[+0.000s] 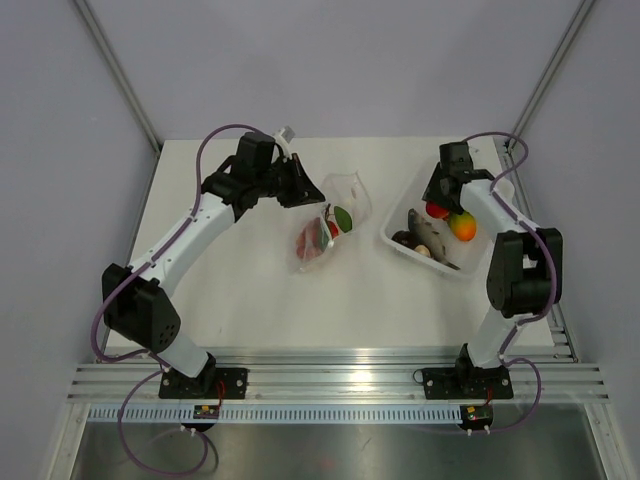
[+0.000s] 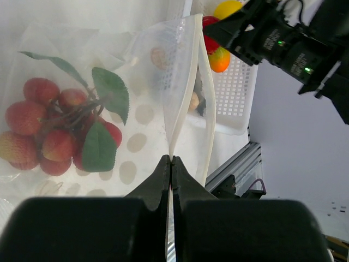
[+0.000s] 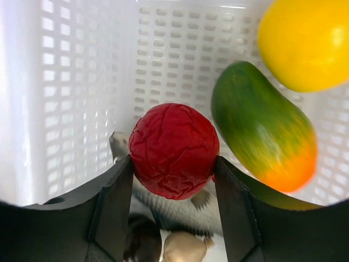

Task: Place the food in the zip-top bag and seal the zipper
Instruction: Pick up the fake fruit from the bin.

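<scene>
— What does the place look like?
— A white table point(image 1: 250, 300) with grey walls point(image 1: 320, 60) around it. Metal posts point(image 1: 115, 70) stand at the far corners and a rail point(image 1: 330, 380) runs along the near edge.

— Where is the bag?
— The bag point(image 1: 355, 188) lies mid-table. The left gripper point(image 2: 171, 159) has its fingers pressed together on the zipper point(image 2: 182, 98). A bunch of red berries point(image 2: 49, 131) with green leaves sits inside.

— And the other arm?
— The right gripper point(image 3: 173, 164) is down in the white basket point(image 1: 400, 215) on the right, well apart from the bag. Its fingers sit against both sides of a red ball point(image 3: 173, 150).

— What crowds it?
— A mango point(image 3: 262, 131) is just beside the ball, with a yellow fruit point(image 3: 305, 41) by the mango. A grey fish point(image 3: 163, 204) lies underneath, and the basket's walls stand around them.
</scene>
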`<move>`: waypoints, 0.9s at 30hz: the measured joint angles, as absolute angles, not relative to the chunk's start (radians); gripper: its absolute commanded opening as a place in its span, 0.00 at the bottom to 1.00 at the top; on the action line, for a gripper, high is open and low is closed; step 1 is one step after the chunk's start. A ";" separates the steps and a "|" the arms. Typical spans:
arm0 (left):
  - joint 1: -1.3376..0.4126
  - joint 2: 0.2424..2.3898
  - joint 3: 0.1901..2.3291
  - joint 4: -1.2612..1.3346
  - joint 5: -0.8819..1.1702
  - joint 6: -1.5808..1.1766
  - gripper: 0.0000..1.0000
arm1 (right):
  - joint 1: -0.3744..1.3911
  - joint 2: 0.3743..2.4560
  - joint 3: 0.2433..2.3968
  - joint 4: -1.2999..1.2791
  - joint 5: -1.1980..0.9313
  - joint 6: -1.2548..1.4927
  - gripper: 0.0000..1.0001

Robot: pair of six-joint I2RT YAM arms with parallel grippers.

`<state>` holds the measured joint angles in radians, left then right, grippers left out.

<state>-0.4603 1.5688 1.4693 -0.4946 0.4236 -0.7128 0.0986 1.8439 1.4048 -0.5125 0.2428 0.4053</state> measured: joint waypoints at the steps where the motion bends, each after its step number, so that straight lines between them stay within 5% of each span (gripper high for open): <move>1: -0.463 1.569 1.466 -0.494 0.424 -0.715 0.00 | 0.098 1.807 1.389 -0.516 0.247 0.408 0.18; 17: -0.479 1.571 1.461 -0.468 0.432 -0.717 0.00 | 0.120 1.284 1.330 -0.623 0.162 0.442 0.17; 27: -0.479 1.571 1.461 -0.469 0.434 -0.716 0.00 | 0.490 1.339 1.463 -0.639 0.158 0.471 0.17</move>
